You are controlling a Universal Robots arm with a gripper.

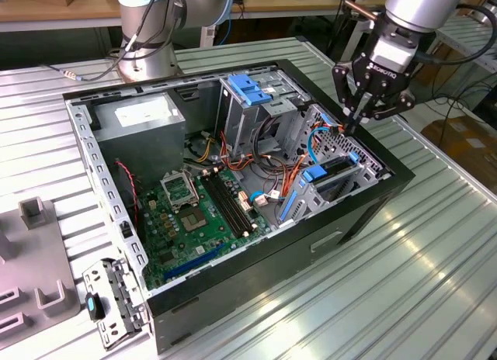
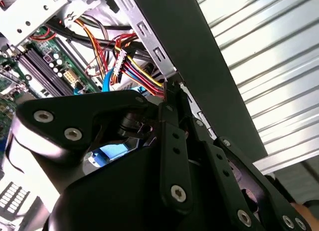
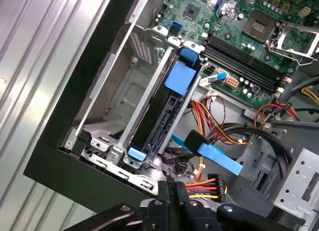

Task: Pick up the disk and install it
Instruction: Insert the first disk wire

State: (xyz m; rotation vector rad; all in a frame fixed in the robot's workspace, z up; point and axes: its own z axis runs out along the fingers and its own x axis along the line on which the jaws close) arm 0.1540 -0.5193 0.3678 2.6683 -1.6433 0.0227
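**Disk in the corner bay, gripper poised over it**

The disk [image 3: 162,119] appears to sit already in the low drive bay at the corner of the computer case [image 1: 256,275]. In the first wrist view it is a dark slab on edge between two metal rails, with blue plastic tabs at either end. Its labelled face is not visible, so taking this slab for the disk is a judgement. Its long axis runs along the case's side wall, from the corner inward toward the motherboard [image 1: 194,212]. In the exterior view the same bay [image 1: 338,178] lies at the case corner nearest the exterior view's right.

The gripper [image 1: 351,126] hangs above that corner of the case, pointing down. Its fingers are drawn together to a narrow point, and I cannot tell whether anything is pinched between them. From the fingertips the disk lies below and a little further inside the case, with its near end toward the tool. In the second wrist view the gripper [image 2: 172,89] has its tips just beside the case's metal edge and a plug of coloured wires [image 2: 142,74].

A blue ribbon cable [image 3: 214,156] and orange-and-red leads [image 3: 209,124] cross the case interior close beside the bay. Deeper in the case stands the drive cage [image 1: 252,96] with its blue top. The grey power-supply box [image 1: 140,115] fills the corner of the case farthest from the gripper.
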